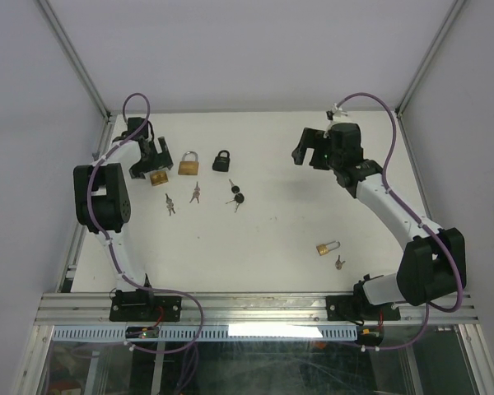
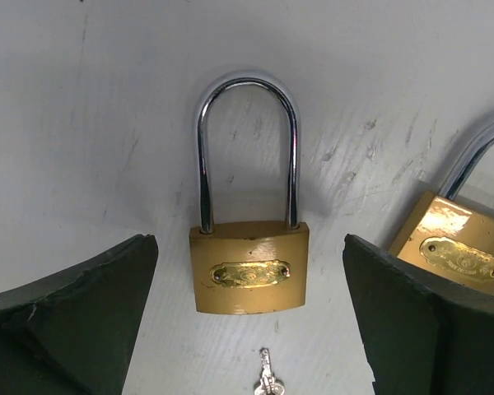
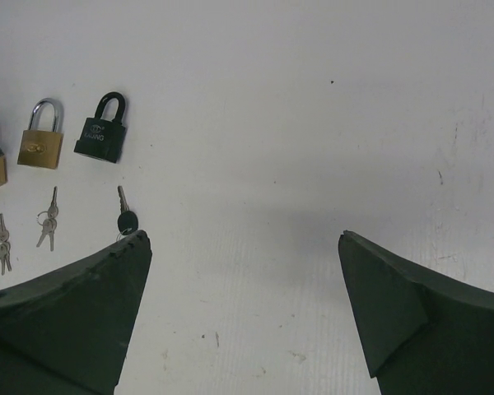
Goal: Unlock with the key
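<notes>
My left hand (image 2: 249, 240) is spread wide over the far left part of the white tabletop (image 1: 272, 239) and holds nothing. A gold-coloured brass padlock with a tall steel shackle (image 2: 249, 267) lies flat between its two dark fingers (image 2: 74, 321), apart from both. The shackle is seated in the lock body and points to the far side. I cannot tell whether my fingertips touch the tabletop. Just near of this lock lies a small silver key (image 2: 266, 380), cut off by the edge of my wrist view. To the right, past my right-hand finger, lies a second brass padlock (image 2: 457, 251), tilted a little.

My right hand (image 3: 243, 239) is open wide too, with nothing between its fingers. It hangs over the far right part of the tabletop, well apart from the locks. In its wrist view a black padlock with a black shackle (image 3: 100, 136) lies flat just to the right of the second brass padlock. A black-headed key (image 3: 126, 216) lies near of the black lock, and a bunch of silver keys (image 3: 48, 218) lies near of the second brass one.

Toward the near right, a small brass padlock (image 1: 328, 247) lies on its side, well apart from both hands, with a tiny key (image 1: 339, 262) just near of it. Its shackle is too small for me to tell whether it is locked.
</notes>
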Robot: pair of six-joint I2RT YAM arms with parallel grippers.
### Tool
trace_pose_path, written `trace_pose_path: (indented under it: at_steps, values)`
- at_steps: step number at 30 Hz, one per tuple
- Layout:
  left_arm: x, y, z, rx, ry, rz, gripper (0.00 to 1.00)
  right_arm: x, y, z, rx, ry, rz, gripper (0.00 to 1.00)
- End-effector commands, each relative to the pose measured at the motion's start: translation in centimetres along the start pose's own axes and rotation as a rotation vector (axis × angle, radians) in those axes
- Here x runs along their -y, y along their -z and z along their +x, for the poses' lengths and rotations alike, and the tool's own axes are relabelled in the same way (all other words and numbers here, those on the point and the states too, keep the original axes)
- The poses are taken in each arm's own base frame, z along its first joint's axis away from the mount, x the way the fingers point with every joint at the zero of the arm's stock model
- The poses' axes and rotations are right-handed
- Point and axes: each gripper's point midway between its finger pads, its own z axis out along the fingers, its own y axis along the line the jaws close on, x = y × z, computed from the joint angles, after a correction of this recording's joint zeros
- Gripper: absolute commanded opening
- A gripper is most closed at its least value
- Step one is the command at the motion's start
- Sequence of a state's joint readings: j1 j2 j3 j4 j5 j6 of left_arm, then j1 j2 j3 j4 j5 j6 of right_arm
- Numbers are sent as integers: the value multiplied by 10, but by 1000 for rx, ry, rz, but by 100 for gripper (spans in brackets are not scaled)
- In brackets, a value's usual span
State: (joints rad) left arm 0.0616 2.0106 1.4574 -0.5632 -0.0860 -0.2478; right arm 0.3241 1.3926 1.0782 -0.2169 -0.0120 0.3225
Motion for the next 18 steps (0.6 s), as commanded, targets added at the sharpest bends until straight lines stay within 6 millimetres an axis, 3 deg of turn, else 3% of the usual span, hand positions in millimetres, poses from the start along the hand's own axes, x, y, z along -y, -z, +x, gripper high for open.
trace_pose_path:
  at_steps: [1,7,18]
  values:
    - [7,7,-7,44,-35,-30,99,-10,7,-24,70,-22,-9,100]
    - [-6,0,5,7,-53,-118,98,-10,8,-16,41,-20,-9,100]
    - [-12,-9,29,-77,-84,-138,87,-9,8,-16,43,-18,-1,100]
